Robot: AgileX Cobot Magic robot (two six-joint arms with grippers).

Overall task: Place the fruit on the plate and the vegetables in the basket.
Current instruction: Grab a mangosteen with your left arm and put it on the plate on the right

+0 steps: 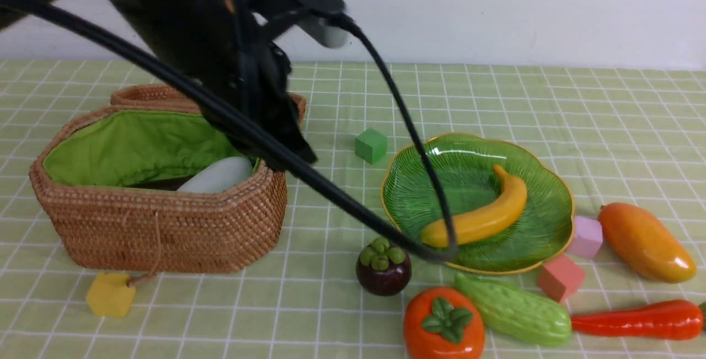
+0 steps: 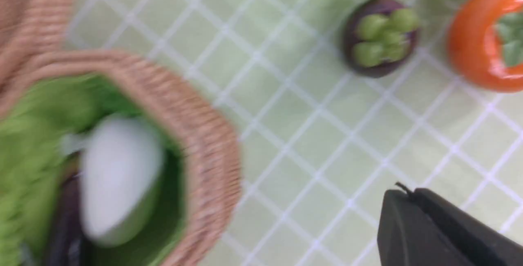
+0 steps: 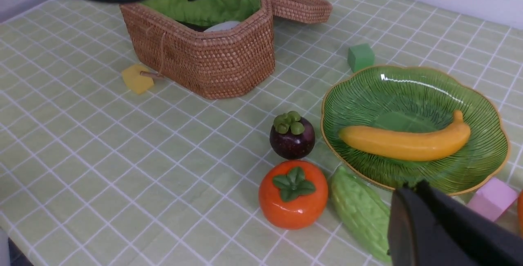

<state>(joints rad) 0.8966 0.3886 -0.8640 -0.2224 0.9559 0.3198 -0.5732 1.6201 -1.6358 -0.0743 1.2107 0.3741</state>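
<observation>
I have my left gripper (image 2: pixel 408 192) pressed together with nothing pinched, and in the front view it hangs over the right end of the wicker basket (image 1: pixel 165 232). Most of the basket spreads out to the left of that hand, its green lining (image 1: pixel 138 144) showing. Inside I can make out the pale radish (image 1: pixel 218 176) below and left of the hand, with the dark eggplant (image 2: pixel 69 217) beside it, mostly hidden in the front view.

To the right of my left hand I see the green plate (image 1: pixel 477 199), carrying the banana (image 1: pixel 485 215). The mangosteen (image 1: pixel 383 271) sits on the cloth to the hand's right and closer to me, and the persimmon (image 1: pixel 444 323) is closer to me again. Farther right of the hand, the bumpy gourd (image 1: pixel 513 312) lies beside the persimmon; well apart from the hand, the mango (image 1: pixel 645 243) and the red chili pepper lie farthest right, the chili pepper nearer to me than the mango. The green cube (image 1: pixel 371 145) stands just right of the hand.

My right gripper (image 3: pixel 414 188) is also pressed together, empty. From its wrist camera, its fingers cover part of the gourd; I cannot tell how high above it they are.
</observation>
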